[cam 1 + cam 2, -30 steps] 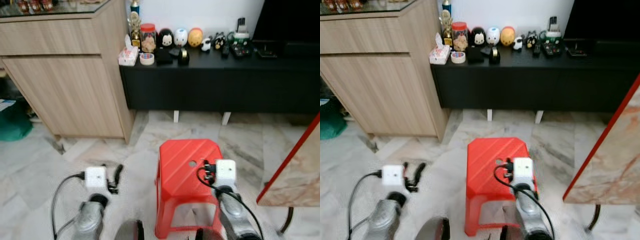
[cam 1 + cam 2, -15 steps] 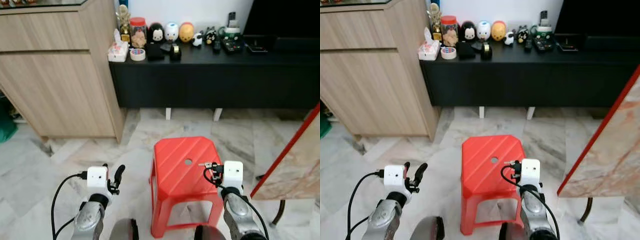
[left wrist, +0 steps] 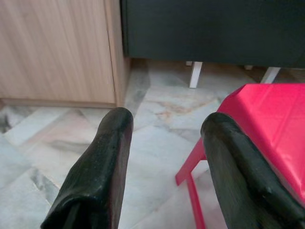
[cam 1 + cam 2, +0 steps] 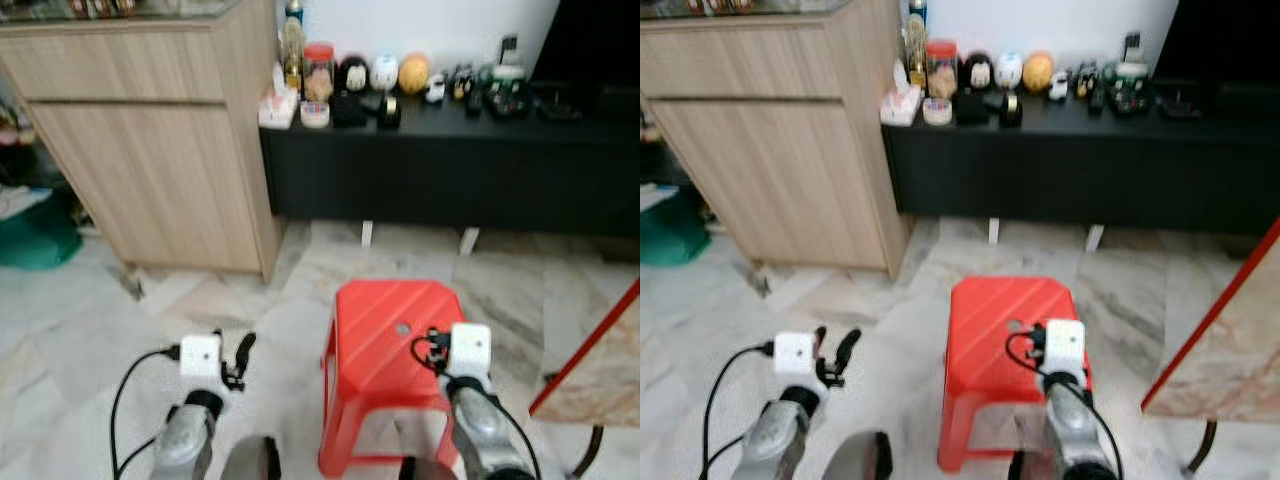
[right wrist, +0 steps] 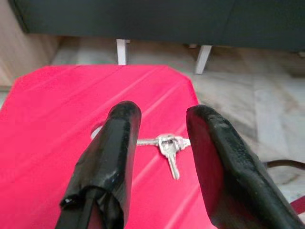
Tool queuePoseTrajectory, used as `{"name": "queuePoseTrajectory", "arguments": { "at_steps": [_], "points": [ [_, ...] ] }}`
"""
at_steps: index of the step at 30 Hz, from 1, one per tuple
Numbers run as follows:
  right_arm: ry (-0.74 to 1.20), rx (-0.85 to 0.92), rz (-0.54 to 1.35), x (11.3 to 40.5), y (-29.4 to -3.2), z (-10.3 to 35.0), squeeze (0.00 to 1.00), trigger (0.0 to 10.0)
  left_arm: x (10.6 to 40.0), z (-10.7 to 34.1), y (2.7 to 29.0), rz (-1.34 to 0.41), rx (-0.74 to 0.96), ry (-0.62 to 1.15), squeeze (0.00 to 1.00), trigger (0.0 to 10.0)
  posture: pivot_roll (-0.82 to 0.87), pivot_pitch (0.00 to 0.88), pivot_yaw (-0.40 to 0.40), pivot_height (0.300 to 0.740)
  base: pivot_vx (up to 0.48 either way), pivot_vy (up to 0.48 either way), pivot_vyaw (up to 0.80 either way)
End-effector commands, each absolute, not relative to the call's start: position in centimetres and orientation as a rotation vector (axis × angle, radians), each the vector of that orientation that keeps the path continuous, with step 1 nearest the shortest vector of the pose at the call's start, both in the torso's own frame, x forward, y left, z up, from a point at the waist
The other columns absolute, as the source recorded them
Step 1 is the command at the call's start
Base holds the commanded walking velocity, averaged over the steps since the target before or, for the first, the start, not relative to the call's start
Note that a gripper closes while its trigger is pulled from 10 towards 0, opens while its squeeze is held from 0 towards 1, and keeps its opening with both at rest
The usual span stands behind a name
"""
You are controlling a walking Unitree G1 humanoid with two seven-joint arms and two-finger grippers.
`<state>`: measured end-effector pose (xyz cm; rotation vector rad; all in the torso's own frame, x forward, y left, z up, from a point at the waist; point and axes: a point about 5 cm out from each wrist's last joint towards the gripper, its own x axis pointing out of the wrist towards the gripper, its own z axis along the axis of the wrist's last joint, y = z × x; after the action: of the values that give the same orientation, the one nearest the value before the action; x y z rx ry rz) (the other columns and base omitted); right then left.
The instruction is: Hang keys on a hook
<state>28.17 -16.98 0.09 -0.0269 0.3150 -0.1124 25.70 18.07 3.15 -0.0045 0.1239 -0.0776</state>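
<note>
A red plastic stool [image 4: 392,355] stands on the marble floor [image 4: 90,330] just in front of the robot, at about 1 o'clock from its feet; the right gripper [image 5: 162,143] hangs over the stool's top with its two black fingers apart and nothing between them; the keys [image 5: 167,145] lie flat on the red seat, in the gap seen between those fingers, beside the small round hole in the seat — they are untouched, and the head views are too blurred to make them out, so it is the right wrist view that places them.

The left gripper [image 3: 164,157] is held low at about 10 o'clock from the stool, over bare floor; its fingers [image 3: 97,171] are spread wide and empty; its wrist view looks past them to the stool's corner and one leg, the foot of a wooden cabinet [image 4: 150,140] and the white legs of a black sideboard [image 4: 450,165].

From the head, the cabinet stands at 11 o'clock and the long black sideboard runs from 12 to 2 o'clock against the wall; on the sideboard's top is a row of small figurines and jars [image 4: 350,85], blurred; at 4 o'clock the red-edged corner of a marble table [image 4: 600,370] juts in — the right wrist view shows just a bit of its red edge.
</note>
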Motion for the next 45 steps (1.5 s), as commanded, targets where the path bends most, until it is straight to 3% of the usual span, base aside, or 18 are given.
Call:
{"name": "queuePoseTrajectory", "arguments": {
  "at_steps": [1,19,33,45],
  "points": [
    [0.315,-0.013,-0.114,28.3,-16.6,0.1,0.00,10.0,25.6,3.3,18.3,-0.075,-0.002,0.128,0.00,10.0,0.03,0.031,-0.008,0.606,0.270,0.000,0.00],
    [0.334,-0.021,-0.134,28.2,-17.0,-0.1,0.00,10.0,25.6,3.0,18.3,-0.077,0.005,0.139,0.00,10.0,0.03,0.031,-0.007,0.606,0.144,0.000,0.00],
    [0.500,-0.013,-0.203,29.6,-19.7,0.1,0.00,10.0,25.7,2.7,18.3,-0.093,0.009,0.152,0.00,10.0,0.02,0.038,0.008,0.606,0.000,0.000,0.00],
    [0.548,0.015,-0.121,30.4,-18.4,0.3,0.00,10.0,27.8,5.1,18.0,-0.092,-0.019,0.061,0.00,10.0,0.03,0.082,0.027,0.606,0.000,0.000,0.00]
  ]
}}
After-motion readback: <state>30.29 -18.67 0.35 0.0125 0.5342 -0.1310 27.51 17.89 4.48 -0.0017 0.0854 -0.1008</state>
